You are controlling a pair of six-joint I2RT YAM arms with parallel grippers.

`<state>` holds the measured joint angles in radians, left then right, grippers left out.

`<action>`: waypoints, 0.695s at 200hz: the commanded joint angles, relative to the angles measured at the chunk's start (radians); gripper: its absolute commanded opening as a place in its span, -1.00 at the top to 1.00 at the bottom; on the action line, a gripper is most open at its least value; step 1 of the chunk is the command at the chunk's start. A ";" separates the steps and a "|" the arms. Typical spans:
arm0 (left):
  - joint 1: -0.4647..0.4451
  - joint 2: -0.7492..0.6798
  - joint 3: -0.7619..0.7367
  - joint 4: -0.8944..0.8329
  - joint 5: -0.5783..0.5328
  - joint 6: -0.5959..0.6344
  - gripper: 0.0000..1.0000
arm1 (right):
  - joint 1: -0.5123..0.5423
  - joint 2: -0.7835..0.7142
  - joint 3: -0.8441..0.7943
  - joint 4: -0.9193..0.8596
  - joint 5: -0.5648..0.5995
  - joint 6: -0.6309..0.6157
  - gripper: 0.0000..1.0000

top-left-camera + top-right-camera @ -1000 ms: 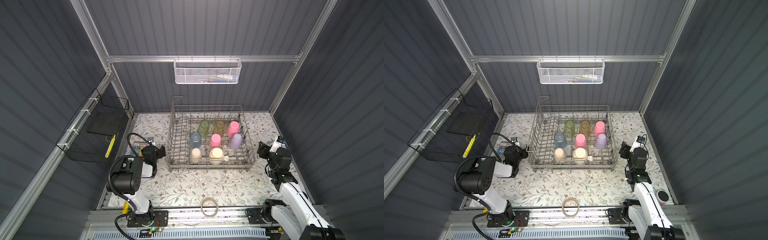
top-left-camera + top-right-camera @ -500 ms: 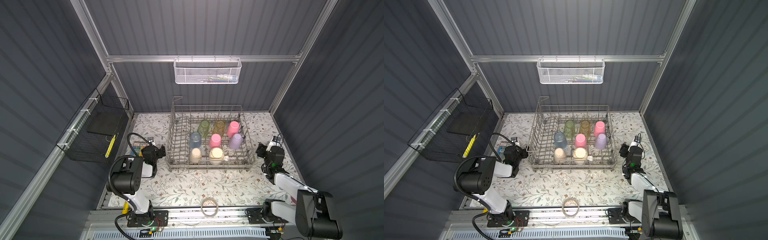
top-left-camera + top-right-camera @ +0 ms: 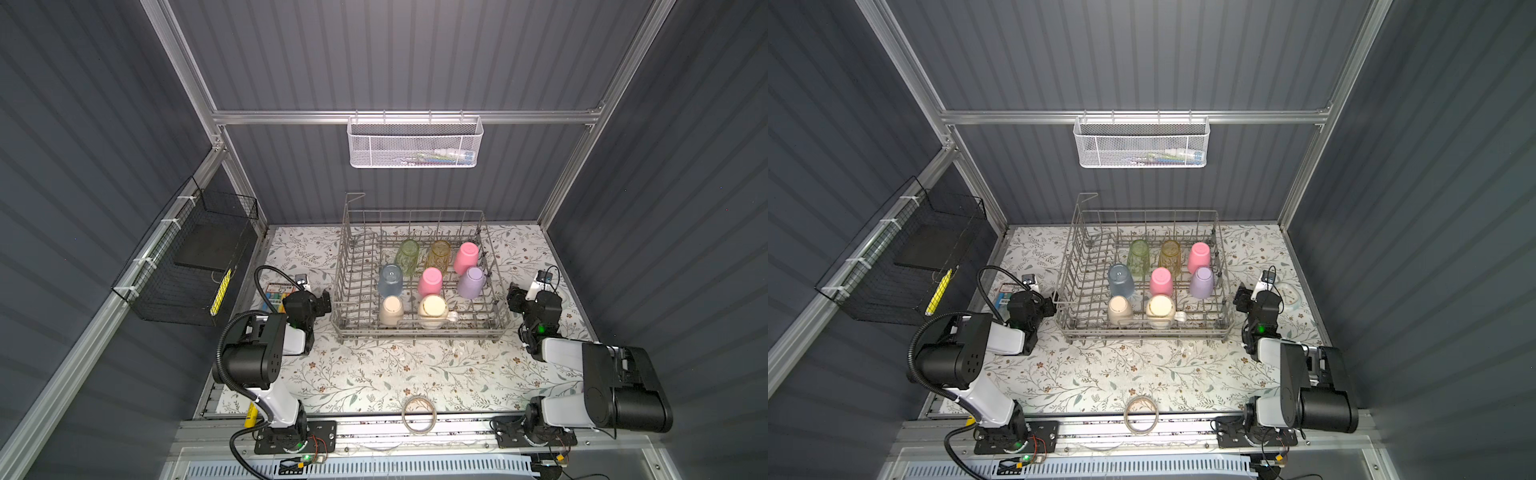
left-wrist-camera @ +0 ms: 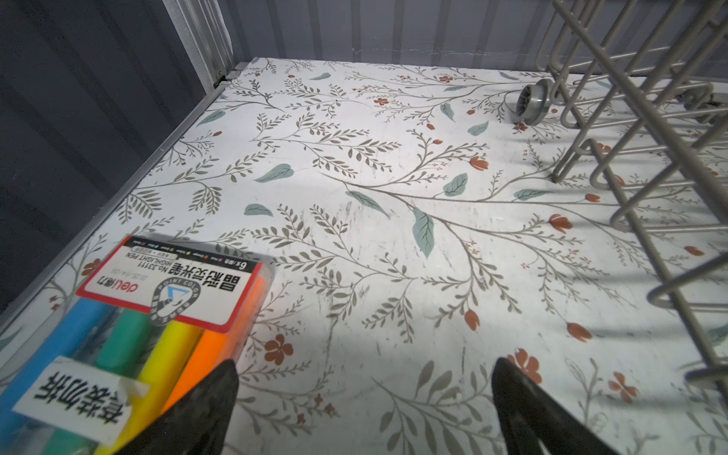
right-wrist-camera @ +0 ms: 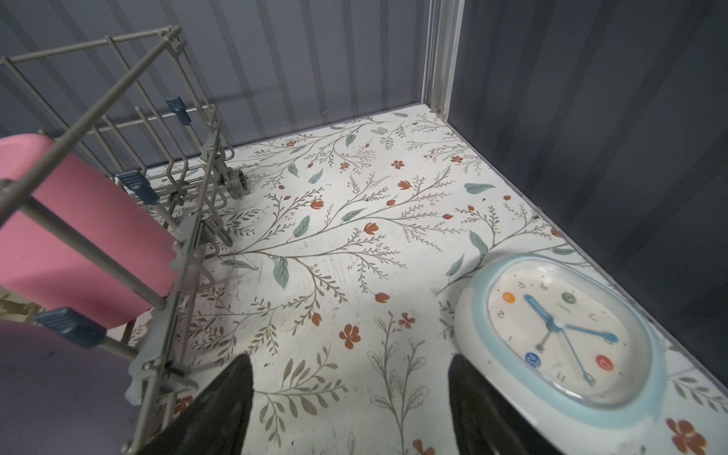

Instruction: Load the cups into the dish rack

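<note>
The grey wire dish rack stands at the back middle of the table in both top views. Several cups sit upside down inside it, among them a green tumbler, an amber tumbler, a blue tumbler, two pink cups, a lilac cup, a beige cup and the white mug. My left gripper is open and empty, low beside the rack's left side. My right gripper is open and empty beside the rack's right side.
A pack of highlighters lies by the left gripper. A white and blue clock lies face up beside the right gripper. A tape ring lies at the front edge. A white mesh basket and a black wire basket hang on the walls.
The right arm has folded back and down, leaving its gripper low beside the rack's right side, with its jaws a little wider. The left arm has not moved.
</note>
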<state>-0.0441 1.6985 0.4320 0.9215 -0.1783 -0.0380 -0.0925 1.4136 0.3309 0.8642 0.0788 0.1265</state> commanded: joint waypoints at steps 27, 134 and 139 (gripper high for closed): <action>0.009 0.011 0.016 0.025 0.000 0.011 -1.00 | 0.013 0.046 -0.027 0.154 -0.026 -0.031 -0.84; 0.006 0.017 0.044 -0.021 0.075 0.050 -0.99 | 0.014 0.042 -0.025 0.139 -0.023 -0.034 -0.98; 0.006 0.017 0.048 -0.027 0.086 0.056 -0.99 | 0.014 0.041 -0.025 0.139 -0.023 -0.033 -0.98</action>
<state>-0.0441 1.6989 0.4446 0.9146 -0.1539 -0.0257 -0.0822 1.4502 0.3141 0.9798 0.0586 0.1032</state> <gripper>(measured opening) 0.998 0.989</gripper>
